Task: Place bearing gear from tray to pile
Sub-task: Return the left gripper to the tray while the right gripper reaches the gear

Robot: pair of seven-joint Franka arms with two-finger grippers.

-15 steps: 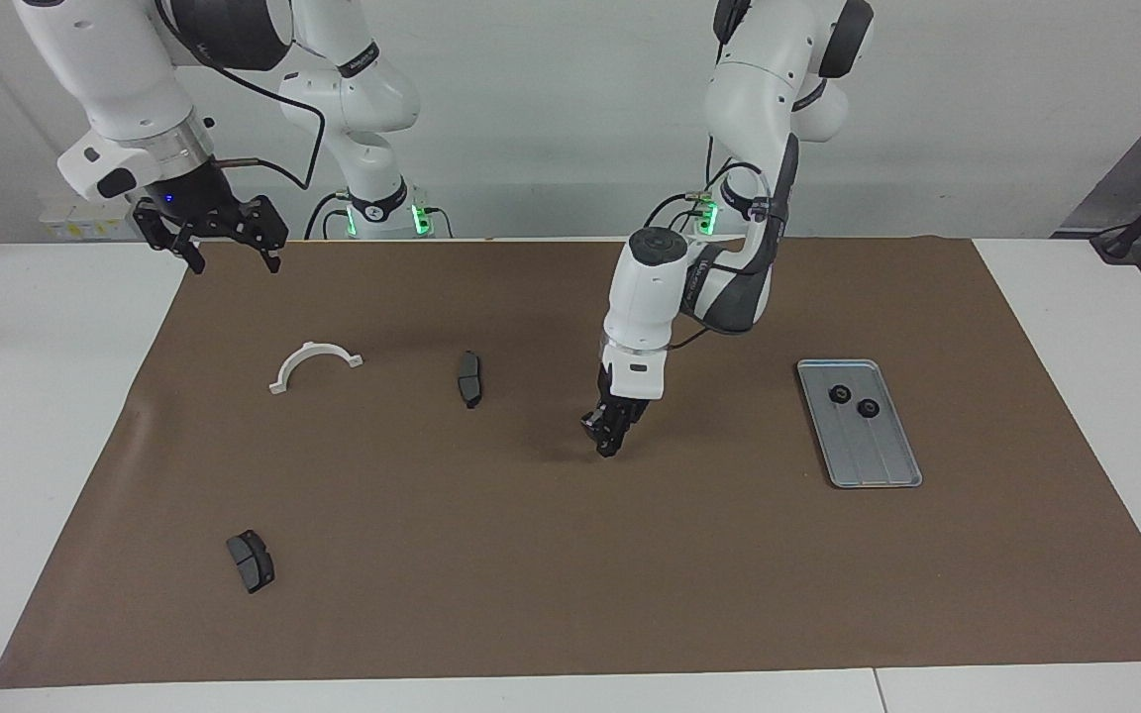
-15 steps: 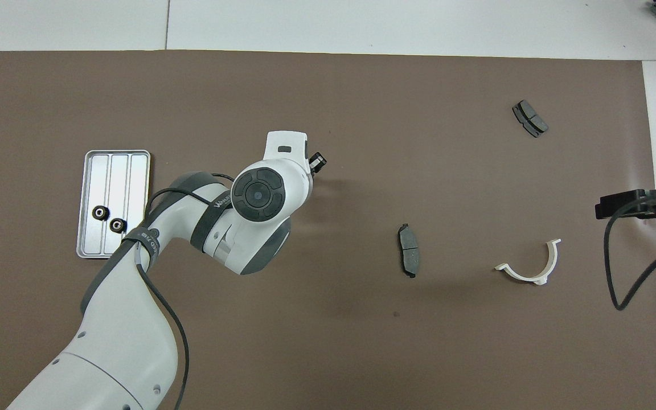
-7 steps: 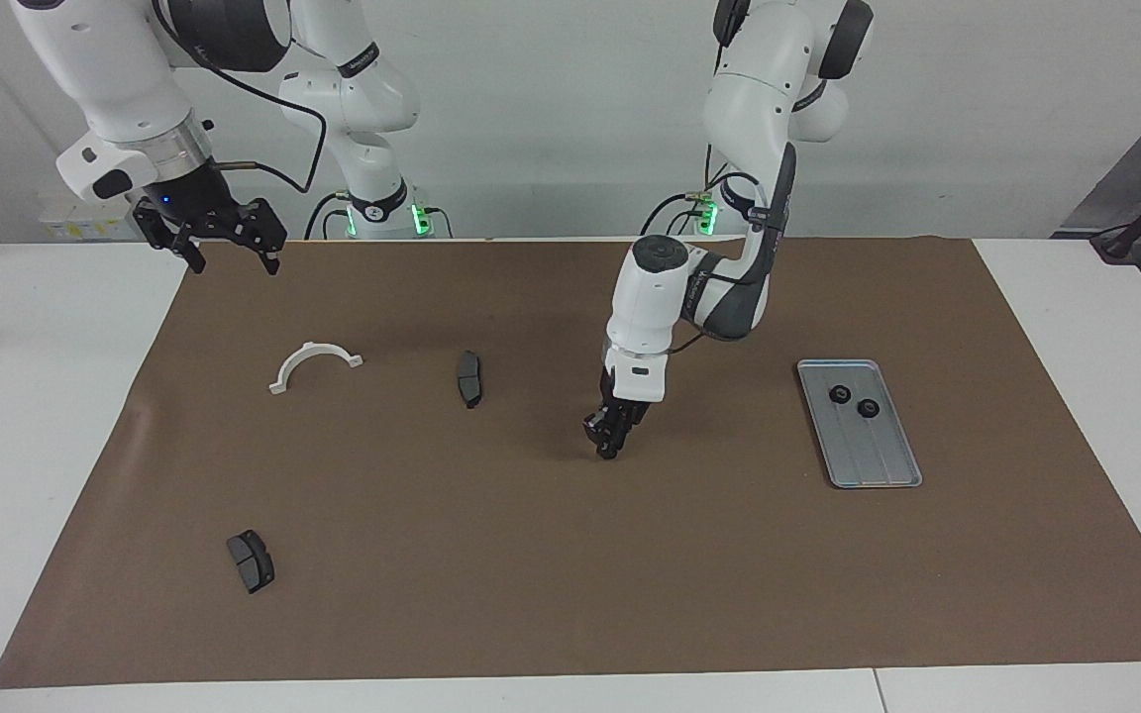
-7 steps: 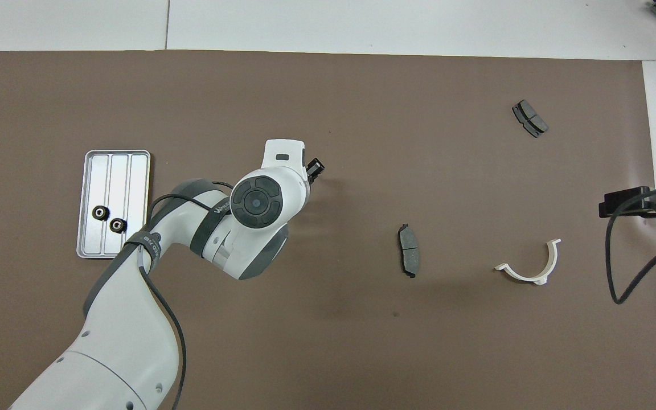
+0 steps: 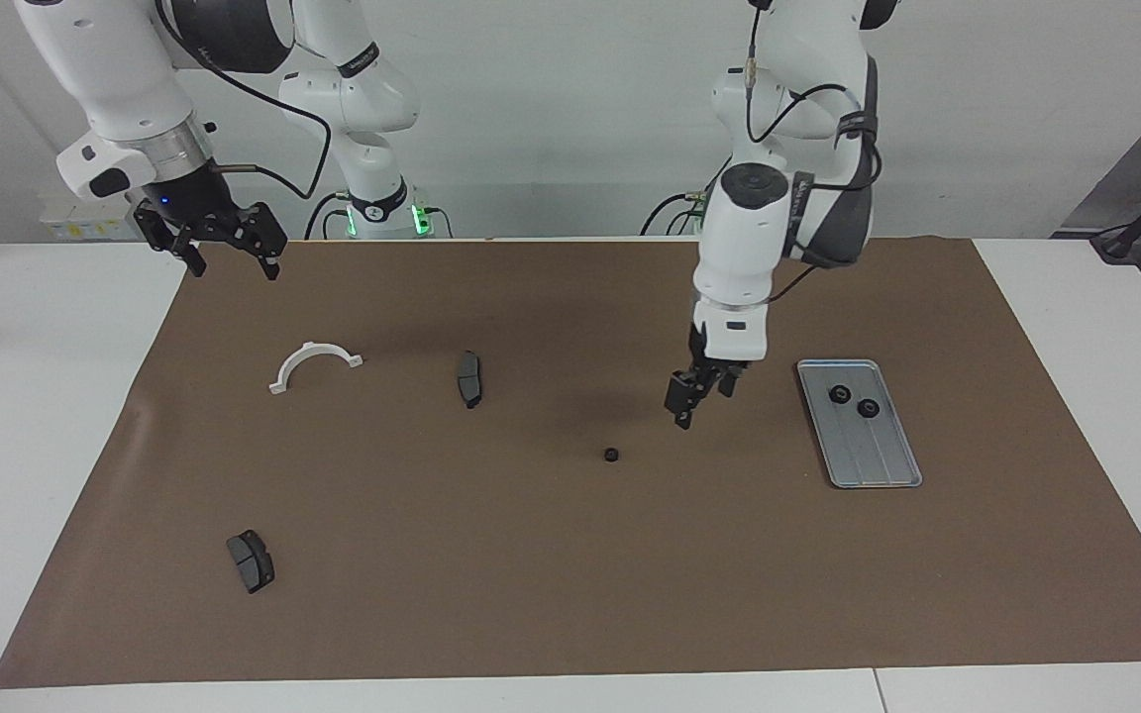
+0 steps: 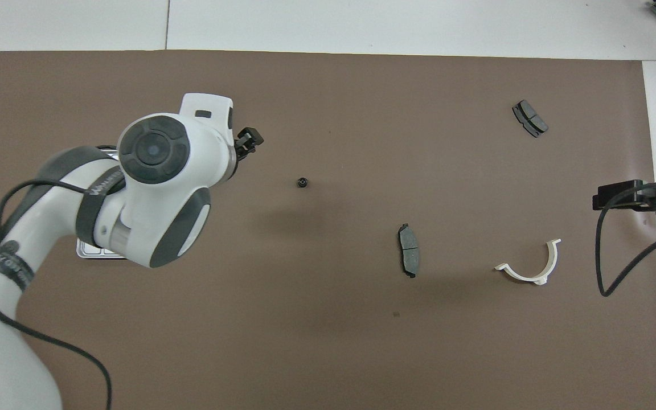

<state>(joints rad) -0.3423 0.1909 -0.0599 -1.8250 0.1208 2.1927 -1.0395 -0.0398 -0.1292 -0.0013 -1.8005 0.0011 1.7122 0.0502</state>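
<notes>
One small black bearing gear (image 5: pixel 610 456) (image 6: pixel 303 183) lies alone on the brown mat near its middle. Two more gears (image 5: pixel 839 394) (image 5: pixel 868 407) sit in the silver tray (image 5: pixel 876 458) toward the left arm's end of the table. My left gripper (image 5: pixel 694 401) (image 6: pixel 246 142) hangs open and empty above the mat, between the lone gear and the tray. In the overhead view the left arm covers nearly all of the tray (image 6: pixel 91 254). My right gripper (image 5: pixel 232 259) (image 6: pixel 618 199) waits open over the mat's edge at the right arm's end.
A white half-ring bracket (image 5: pixel 315 364) (image 6: pixel 530 267) and a dark brake pad (image 5: pixel 469 378) (image 6: pixel 409 249) lie nearer to the robots than the lone gear. A second brake pad (image 5: pixel 251 560) (image 6: pixel 530 118) lies farther out, toward the right arm's end.
My left gripper opened, left the gear on the mat, then rose and swung toward the tray. The right arm barely moved.
</notes>
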